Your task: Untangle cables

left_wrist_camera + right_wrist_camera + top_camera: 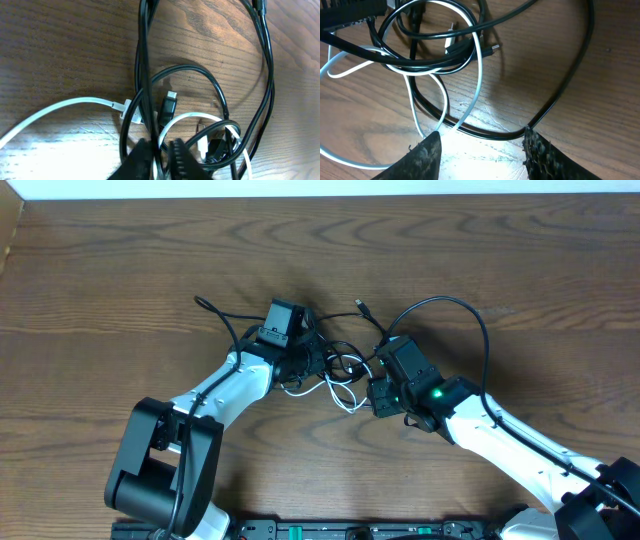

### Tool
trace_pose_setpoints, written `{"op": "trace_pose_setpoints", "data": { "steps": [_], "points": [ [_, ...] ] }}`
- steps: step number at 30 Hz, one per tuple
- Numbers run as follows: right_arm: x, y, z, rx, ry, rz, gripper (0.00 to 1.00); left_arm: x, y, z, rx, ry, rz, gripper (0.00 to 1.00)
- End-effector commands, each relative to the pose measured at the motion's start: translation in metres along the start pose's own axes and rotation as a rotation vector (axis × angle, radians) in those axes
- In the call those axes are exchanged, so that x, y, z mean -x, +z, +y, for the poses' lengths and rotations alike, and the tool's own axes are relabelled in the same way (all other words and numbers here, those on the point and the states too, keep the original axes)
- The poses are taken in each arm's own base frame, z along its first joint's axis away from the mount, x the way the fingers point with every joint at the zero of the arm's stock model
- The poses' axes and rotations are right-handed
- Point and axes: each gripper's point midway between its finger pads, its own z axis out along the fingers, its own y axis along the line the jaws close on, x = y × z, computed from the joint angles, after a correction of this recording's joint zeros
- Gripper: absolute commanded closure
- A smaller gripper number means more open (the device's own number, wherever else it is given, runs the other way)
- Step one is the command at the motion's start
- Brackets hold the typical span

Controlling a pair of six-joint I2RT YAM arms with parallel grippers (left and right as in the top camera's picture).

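Thin charging cables, two black and one white, knotted in a heap mid-desk, right between both arms. On the left, the left fingers are narrow, nearly together, pinched on a black strand that runs straight away from the tips. Just beyond the tips, a white strand trails off to the left. A small black plug lies inside a black loop. The heap's long axis runs left-right, arm to arm, and bringing the left fingers' strand to the right fingers looks like the coming move. Further right, the right fingers are wide and hold nothing. A white loop and a black loop lie on the desk across the gap, the black one touching the right-hand tip. Both arms are at the heap, but only the left is on a strand. A loose plug end points toward the far side. A thick black arm cable arcs over the right arm and is not part of the knot. The desk is brown wood-grain, matte. There's a pale strip along the far edge; the rest of the room isn't visible.
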Motion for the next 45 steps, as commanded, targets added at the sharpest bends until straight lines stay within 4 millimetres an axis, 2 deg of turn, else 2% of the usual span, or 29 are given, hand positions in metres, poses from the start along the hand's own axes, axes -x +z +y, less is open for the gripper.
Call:
{"op": "trace_pose_setpoints", "data": {
  "steps": [1, 5, 9, 12, 16, 21, 24, 29, 39, 45],
  "points": [
    [-0.005, 0.002, 0.001, 0.001, 0.007, 0.018, 0.51, -0.003, 0.003, 0.004, 0.015, -0.002, 0.006, 0.93],
    [-0.006, 0.002, -0.001, -0.003, 0.011, 0.024, 0.53, -0.004, 0.002, -0.008, -0.046, 0.009, 0.023, 0.93],
    [-0.001, 0.0, -0.008, -0.01, 0.137, 0.011, 0.53, 0.002, -0.011, -0.029, -0.126, 0.068, 0.008, 0.93],
    [0.012, -0.004, -0.004, 0.086, 0.22, -0.002, 0.52, 0.011, -0.041, -0.052, -0.187, 0.106, -0.039, 0.93],
    [0.028, -0.01, 0.004, 0.218, 0.26, -0.018, 0.52, 0.01, -0.081, -0.085, -0.318, 0.159, -0.075, 0.93],
    [0.049, -0.02, 0.016, 0.36, 0.248, -0.067, 0.47, 0.009, -0.118, -0.106, -0.403, 0.154, -0.123, 0.93],
    [0.056, -0.025, 0.024, 0.413, 0.229, -0.086, 0.46, 0.005, -0.132, -0.116, -0.446, 0.16, -0.126, 0.93],
    [0.062, -0.032, 0.039, 0.5, 0.2, -0.098, 0.46, -0.005, -0.14, -0.125, -0.502, 0.163, -0.085, 0.93],
    [0.061, -0.033, 0.043, 0.508, 0.192, -0.096, 0.43, -0.006, -0.142, -0.129, -0.524, 0.151, -0.072, 0.93],
    [0.058, -0.031, 0.046, 0.501, 0.183, -0.091, 0.43, -0.004, -0.168, -0.166, -0.721, 0.234, -0.085, 0.93]
  ]
}}
